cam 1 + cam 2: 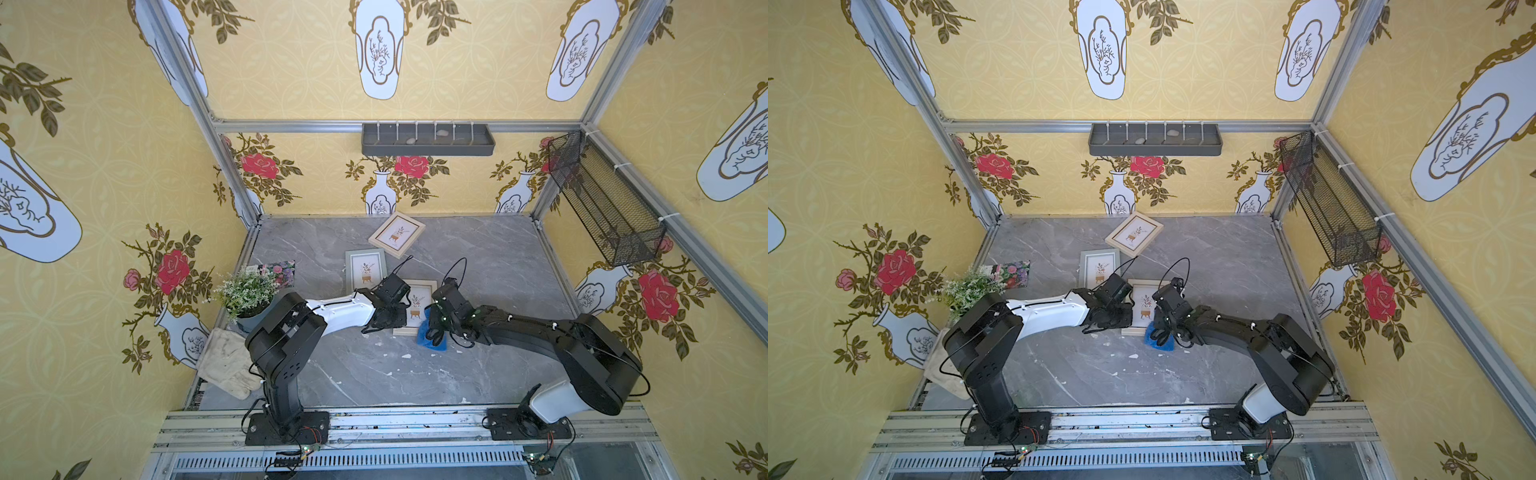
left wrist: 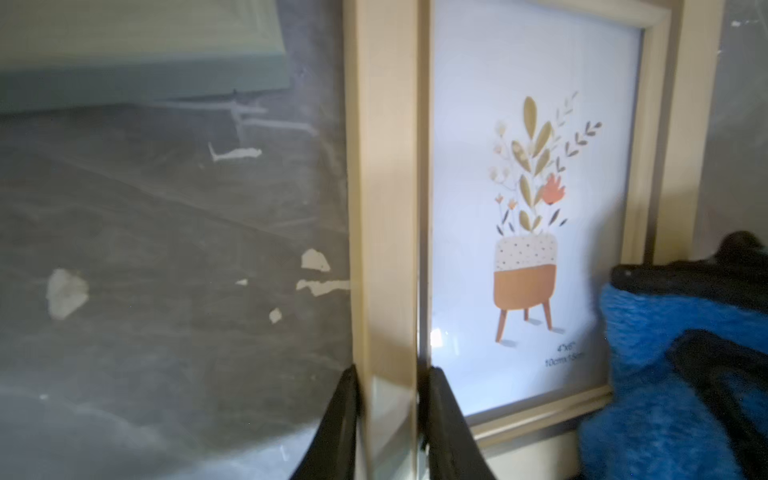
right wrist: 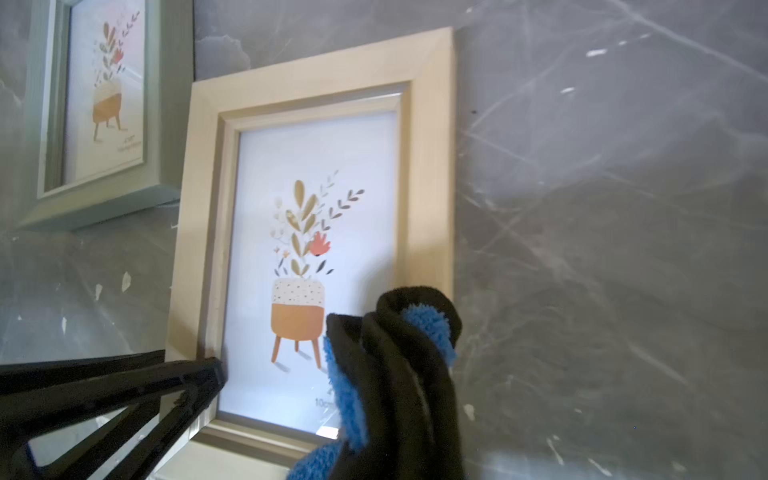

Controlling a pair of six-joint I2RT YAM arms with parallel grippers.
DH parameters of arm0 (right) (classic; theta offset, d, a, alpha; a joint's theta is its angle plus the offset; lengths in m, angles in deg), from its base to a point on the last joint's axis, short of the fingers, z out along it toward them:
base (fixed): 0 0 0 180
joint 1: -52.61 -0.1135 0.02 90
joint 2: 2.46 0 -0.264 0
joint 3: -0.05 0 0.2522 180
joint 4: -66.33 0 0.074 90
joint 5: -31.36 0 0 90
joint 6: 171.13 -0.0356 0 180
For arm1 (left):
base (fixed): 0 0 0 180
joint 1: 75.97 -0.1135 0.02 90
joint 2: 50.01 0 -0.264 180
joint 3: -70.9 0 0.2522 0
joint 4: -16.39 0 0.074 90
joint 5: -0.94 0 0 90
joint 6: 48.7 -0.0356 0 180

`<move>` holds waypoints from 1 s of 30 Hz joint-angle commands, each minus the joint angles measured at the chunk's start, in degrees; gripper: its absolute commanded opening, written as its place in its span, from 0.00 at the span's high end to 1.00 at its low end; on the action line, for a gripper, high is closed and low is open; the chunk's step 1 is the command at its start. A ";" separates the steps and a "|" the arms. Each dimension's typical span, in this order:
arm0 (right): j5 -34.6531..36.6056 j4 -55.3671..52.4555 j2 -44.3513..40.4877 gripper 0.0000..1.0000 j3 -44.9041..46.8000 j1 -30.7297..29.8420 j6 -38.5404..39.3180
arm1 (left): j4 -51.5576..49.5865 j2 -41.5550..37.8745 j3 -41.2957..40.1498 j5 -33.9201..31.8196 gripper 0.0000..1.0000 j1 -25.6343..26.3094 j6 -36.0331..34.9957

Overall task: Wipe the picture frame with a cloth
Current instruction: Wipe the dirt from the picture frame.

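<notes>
At table point(image 1: 478, 257) centre, your left gripper point(image 2: 392, 378) pinches a rail of the beige picture frame point(image 3: 430, 166) — your right gripper point(image 1: 436, 332), clamped on the blue cloth point(image 3: 430, 328), holds it over the frame's corner.

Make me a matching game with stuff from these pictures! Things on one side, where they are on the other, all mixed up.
1 cloth
2 nearest picture frame
3 glove
4 wire basket

a hangs on the right wall
b edge pinched by the left hand
c lies near the left arm's base
d bunched in the right hand

Pairs: 1-d, 2-b, 3-c, 4-a.
</notes>
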 commanded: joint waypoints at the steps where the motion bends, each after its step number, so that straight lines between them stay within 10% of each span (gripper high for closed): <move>1: -1.89 1.68 4.83 1.00 -3.98 -3.25 0.10 | -2.81 0.38 -0.09 -1.27 0.99 -0.05 0.63; 19: 1.77 -3.76 -4.64 1.00 2.04 6.19 3.96 | -2.49 0.52 -0.22 -1.20 0.99 -0.05 0.68; 30: -0.07 0.13 2.56 1.00 -1.12 -0.19 -0.94 | -2.41 0.51 -0.23 -0.84 0.99 -0.05 0.59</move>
